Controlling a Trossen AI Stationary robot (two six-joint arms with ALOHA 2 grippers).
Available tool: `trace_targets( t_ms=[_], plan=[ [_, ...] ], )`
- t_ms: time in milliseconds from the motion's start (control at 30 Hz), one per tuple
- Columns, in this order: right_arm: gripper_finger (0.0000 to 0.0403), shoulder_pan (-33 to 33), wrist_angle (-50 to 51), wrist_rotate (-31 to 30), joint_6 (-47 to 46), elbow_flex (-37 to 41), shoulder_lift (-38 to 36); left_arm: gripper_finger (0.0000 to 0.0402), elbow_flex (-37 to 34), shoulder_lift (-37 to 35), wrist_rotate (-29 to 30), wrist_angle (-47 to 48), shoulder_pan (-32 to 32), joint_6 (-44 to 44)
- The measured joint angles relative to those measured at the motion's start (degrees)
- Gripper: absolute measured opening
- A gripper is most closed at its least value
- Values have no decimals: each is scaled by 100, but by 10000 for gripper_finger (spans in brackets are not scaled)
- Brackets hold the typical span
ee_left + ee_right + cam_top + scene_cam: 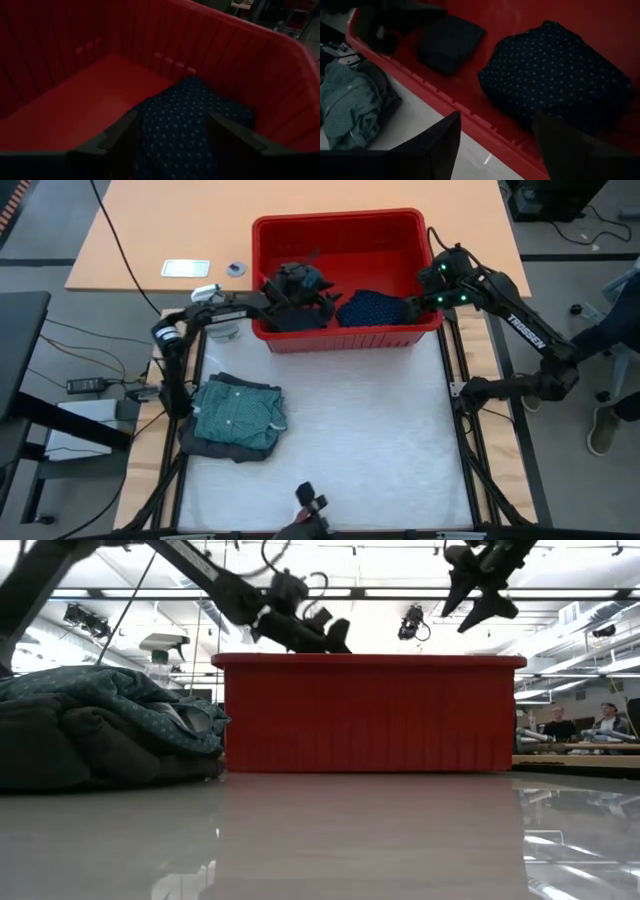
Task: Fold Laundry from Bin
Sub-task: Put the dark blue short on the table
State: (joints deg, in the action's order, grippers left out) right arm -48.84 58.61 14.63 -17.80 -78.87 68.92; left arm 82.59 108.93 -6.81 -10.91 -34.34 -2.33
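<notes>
The red bin (345, 225) stands at the table's far edge. A navy dotted garment (372, 308) lies in its right half, also in the right wrist view (555, 75). A dark grey piece (450, 42) lies in its left half. My left gripper (305, 285) is open and hangs above the bin's left part, just over the rim in the low view (325, 635); its fingers frame the navy garment (190, 130) without touching it. My right gripper (418, 302) is open and empty, high above the bin's right end (480, 595). A teal dotted shirt (240, 412) lies folded on a dark grey garment (215, 446) at the table's left.
The white table top (380, 430) has free room in the middle and on the right. A small camera mount (312, 502) stands at the near edge. A white card (186, 268) and a small round thing (236, 268) lie on the wooden desk beyond. People (560, 725) sit far behind.
</notes>
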Motion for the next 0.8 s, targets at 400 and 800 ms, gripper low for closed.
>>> trace_targets(
  t_ms=[400, 800],
  plan=[
    [251, 2, -32, -100, -223, 0, 458, 233, 2, 1030, -196, -1098, -26, 45],
    [251, 7, -258, -306, -175, 0, 964, 233, 11, 883, -231, 667, -413, 15]
  ],
)
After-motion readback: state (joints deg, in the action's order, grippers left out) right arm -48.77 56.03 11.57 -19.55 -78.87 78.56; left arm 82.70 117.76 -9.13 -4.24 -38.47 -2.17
